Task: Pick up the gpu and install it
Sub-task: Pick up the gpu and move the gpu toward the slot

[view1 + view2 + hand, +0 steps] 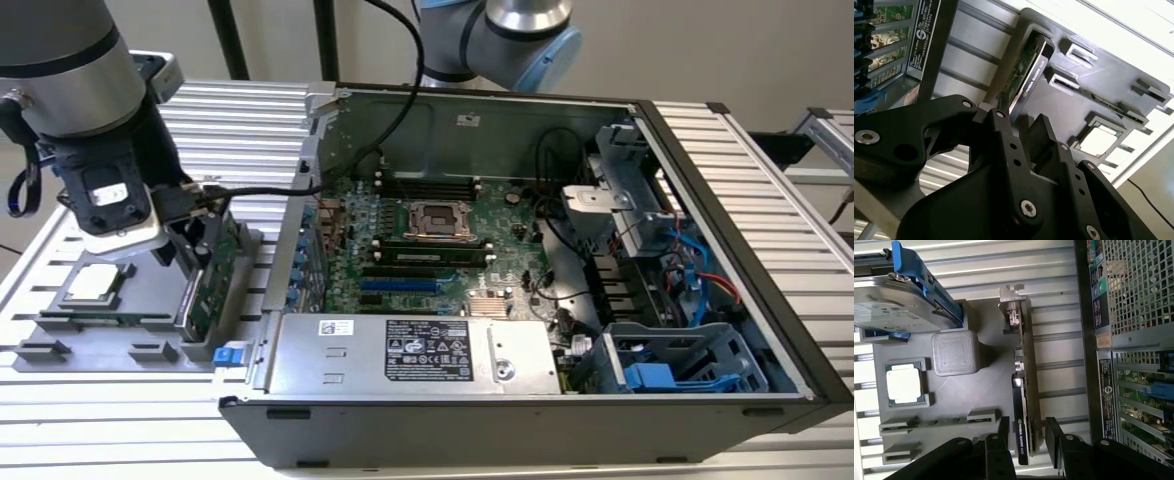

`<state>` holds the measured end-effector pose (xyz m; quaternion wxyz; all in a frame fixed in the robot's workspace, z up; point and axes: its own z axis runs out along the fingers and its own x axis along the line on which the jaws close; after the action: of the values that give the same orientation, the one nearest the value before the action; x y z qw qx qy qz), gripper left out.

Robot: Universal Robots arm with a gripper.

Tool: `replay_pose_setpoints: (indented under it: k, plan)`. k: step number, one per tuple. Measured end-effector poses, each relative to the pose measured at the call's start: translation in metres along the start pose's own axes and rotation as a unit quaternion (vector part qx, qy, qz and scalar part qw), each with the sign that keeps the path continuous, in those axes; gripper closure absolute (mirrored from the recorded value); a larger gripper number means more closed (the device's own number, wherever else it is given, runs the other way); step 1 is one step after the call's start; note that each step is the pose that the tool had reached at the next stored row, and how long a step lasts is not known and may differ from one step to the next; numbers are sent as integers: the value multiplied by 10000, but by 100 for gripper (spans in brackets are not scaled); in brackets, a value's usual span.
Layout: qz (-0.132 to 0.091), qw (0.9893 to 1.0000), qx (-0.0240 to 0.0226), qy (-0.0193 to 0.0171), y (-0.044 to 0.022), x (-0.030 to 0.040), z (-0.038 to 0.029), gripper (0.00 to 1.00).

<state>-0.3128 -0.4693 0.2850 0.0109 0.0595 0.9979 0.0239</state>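
Open computer case (534,425) on slatted table (754,140); grey tray (989,385) beside it, CPU chip (904,385), hard drive (889,305)

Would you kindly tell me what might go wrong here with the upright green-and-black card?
1. The black gripper straddles the green-and-black gpu card around the middle of its length; lifted so, it may still tilt.
2. The black computer case stands close beside; a swinging card might strike it.

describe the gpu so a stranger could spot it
At the exterior view's left of the open computer case sits a grey tray. The gpu is the thin green card standing on edge there, unlike the flat square chip beside it.
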Motion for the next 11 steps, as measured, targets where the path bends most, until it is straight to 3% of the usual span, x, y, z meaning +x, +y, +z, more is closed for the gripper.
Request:
replay_pose_setpoints:
  k: [11]
  plan:
    - [0,10000,1,0,-3,3,51,0]
